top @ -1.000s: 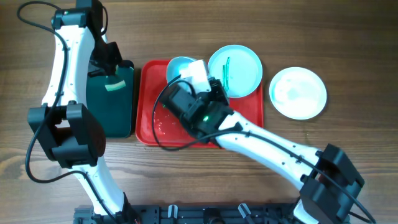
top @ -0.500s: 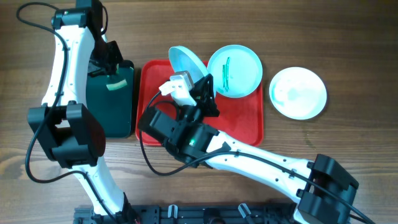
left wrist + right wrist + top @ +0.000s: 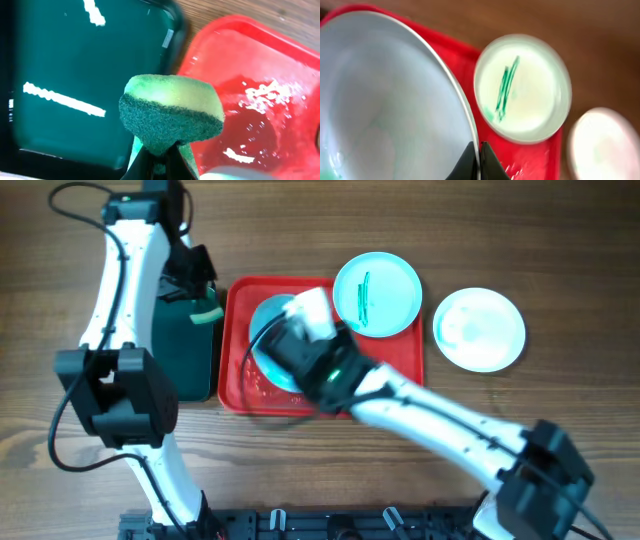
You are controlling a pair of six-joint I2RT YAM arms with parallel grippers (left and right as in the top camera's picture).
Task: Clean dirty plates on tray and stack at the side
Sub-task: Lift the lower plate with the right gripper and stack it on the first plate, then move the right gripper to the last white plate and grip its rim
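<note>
The red tray [image 3: 400,370] lies mid-table. My right gripper [image 3: 479,159] is shut on the rim of a pale turquoise plate [image 3: 385,110], holding it over the tray's left half [image 3: 270,330]. A second turquoise plate [image 3: 377,293] with green streaks rests on the tray's far right corner; it also shows in the right wrist view [image 3: 522,87]. The white plate [image 3: 479,328] lies on the table right of the tray. My left gripper [image 3: 160,162] is shut on a green sponge [image 3: 172,112] above the seam between the black tray and the red tray [image 3: 260,100].
A smaller black tray [image 3: 185,355] sits left of the red tray, dark green inside [image 3: 75,75]. The red tray's floor is wet with droplets [image 3: 260,95]. Bare wooden table surrounds both trays.
My right arm has swung the held turquoise plate from upright at the tray's far edge down over the tray's left half. My left arm has shifted right with the sponge.
</note>
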